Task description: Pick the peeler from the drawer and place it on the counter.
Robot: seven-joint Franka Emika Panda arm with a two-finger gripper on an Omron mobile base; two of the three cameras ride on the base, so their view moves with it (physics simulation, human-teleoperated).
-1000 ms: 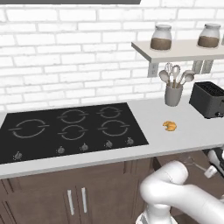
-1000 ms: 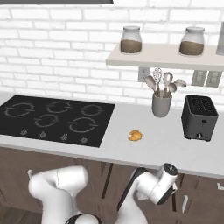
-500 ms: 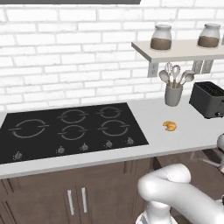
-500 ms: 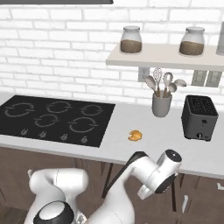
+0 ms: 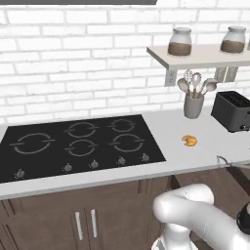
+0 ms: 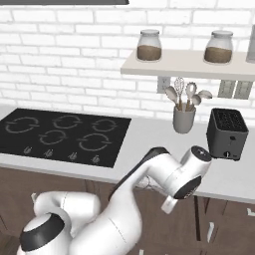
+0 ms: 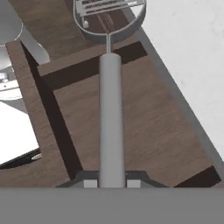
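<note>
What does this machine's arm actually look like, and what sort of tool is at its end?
The arm is made of smooth, rounded glossy white segments, like thick tubes joined end to end, with dark grey to black rings and caps at the joints. No cables show, but there are small pale markings on the dark caps near the arm's end. The tool at its end shows as two small dark finger tips with pale square pads.

Peeler [image 7: 110,118] head cut by hand view's top edge. Drawer [image 7: 144,131] only partly framed. You can't judge finger contact: fingertips [image 7: 90,183] barely visible.

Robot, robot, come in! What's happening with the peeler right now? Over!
Gripper shut on peeler. Peeler above open drawer, beside counter. Nothing in the way.
</note>
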